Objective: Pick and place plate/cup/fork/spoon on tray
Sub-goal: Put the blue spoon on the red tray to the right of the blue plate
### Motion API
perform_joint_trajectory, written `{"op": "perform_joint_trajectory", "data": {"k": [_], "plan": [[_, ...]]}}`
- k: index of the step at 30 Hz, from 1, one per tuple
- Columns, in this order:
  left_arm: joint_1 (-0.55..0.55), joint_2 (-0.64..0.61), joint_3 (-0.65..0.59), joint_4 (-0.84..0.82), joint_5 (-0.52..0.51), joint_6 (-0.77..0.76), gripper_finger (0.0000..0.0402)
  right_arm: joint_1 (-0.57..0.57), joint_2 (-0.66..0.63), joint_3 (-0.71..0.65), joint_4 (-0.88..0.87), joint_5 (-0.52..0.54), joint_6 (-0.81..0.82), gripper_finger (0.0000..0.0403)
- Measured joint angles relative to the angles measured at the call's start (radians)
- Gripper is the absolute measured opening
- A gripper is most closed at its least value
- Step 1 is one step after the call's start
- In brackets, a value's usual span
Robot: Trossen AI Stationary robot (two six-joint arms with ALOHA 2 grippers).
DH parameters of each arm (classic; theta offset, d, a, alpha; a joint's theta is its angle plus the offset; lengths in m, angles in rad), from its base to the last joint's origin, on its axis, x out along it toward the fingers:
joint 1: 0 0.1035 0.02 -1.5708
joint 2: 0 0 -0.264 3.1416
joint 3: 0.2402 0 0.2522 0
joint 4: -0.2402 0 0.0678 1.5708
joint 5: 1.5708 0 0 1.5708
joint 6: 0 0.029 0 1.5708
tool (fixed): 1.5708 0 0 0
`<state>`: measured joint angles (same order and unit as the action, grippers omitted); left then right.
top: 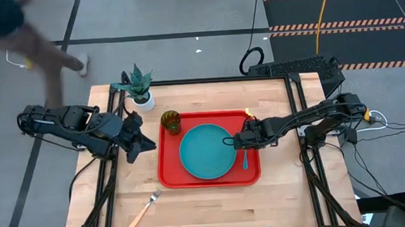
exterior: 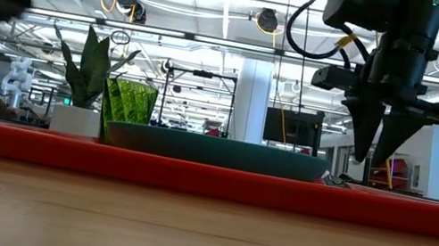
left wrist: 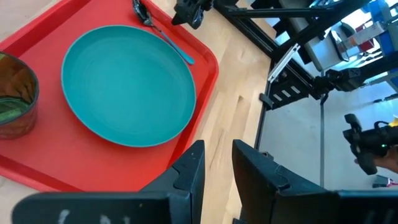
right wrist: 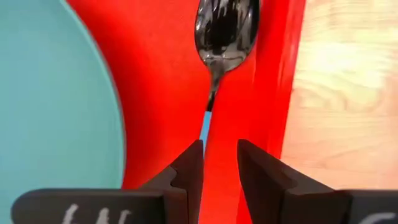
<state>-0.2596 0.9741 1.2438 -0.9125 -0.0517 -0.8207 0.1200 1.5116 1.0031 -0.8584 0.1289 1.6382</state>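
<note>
Fork (top: 143, 210) lies alone on your worktop (top: 278, 200) at about 7 o'clock of the red tray (top: 168, 173), tines toward the tray. On the tray you have the teal plate (top: 206, 150) in the middle, the cup (top: 170, 121) at its 10 o'clock and the spoon (right wrist: 221, 43) at its 3 o'clock by the rim. Your right tool (top: 236, 141) hangs released over the spoon's blue handle, fingers slightly apart and not gripping it; your left tool (top: 145, 144) waits off the tray's 9 o'clock side, fingers slightly parted, empty.
</note>
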Motion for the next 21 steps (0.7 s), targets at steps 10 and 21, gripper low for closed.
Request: {"op": "perform_joint_trajectory", "data": {"k": [10,21], "plan": [[0.000,0.000,0.000,0.049,0.000,0.007,0.0083,0.000,0.014,0.000,0.050,0.068,-0.005,0.0091],[0.000,0.000,0.000,0.047,0.000,0.007,0.0083,0.000,0.135,0.000,0.106,-0.012,-0.005,0.0091]]}}
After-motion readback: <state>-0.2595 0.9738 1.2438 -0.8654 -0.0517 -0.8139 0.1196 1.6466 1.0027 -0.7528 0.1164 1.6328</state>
